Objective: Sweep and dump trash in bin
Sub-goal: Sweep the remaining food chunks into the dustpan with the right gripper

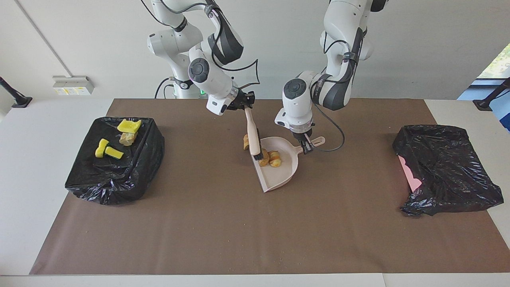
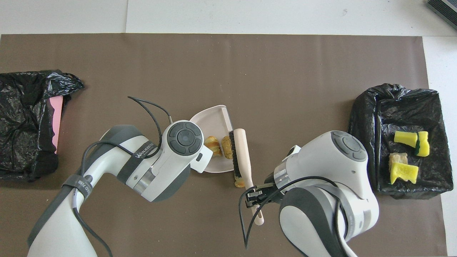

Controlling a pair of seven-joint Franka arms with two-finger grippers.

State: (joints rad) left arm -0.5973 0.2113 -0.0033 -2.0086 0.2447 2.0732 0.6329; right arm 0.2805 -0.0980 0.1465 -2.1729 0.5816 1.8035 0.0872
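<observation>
At the left of the facing view sits a bin lined with a crinkled black plastic bag point(image 1: 115, 159), and on the liner rest 3 yellow sponge bits with green edges point(image 1: 108, 150) plus 1 tan bread-like chunk point(image 1: 127, 138).

Toward the upper centre of the frame, the right gripper point(image 1: 244, 104) has its fingers pinched tight on the pale wooden handle of a hand brush with black bristles point(image 1: 252, 133). The brush slants down so its bristles meet the mouth of the pale pink plastic dustpan point(image 1: 279, 175).

In the middle of the frame, 2 brown bread-like chunks point(image 1: 270, 158) lie inside the pan just beside the bristles. A 3rd chunk point(image 1: 246, 141) lies on the brown table mat point(image 1: 255, 231), outside the pan's lip and partly hidden by the brush.

Just to the right, the left gripper point(image 1: 306, 146) has its fingers pressed together on the dustpan's short handle, with the pan's mouth edge on the mat.

At the right of the frame lies a 2nd crumpled black bag over something pink point(image 1: 446, 167), holding no scraps that can be seen.

The chunks look light, dry and crumbly, so they should roll or bounce under a hard stroke; a low, slow push suits them better than pinching. The sponge bits look soft and springy. The pan is best carried level by its handle.
</observation>
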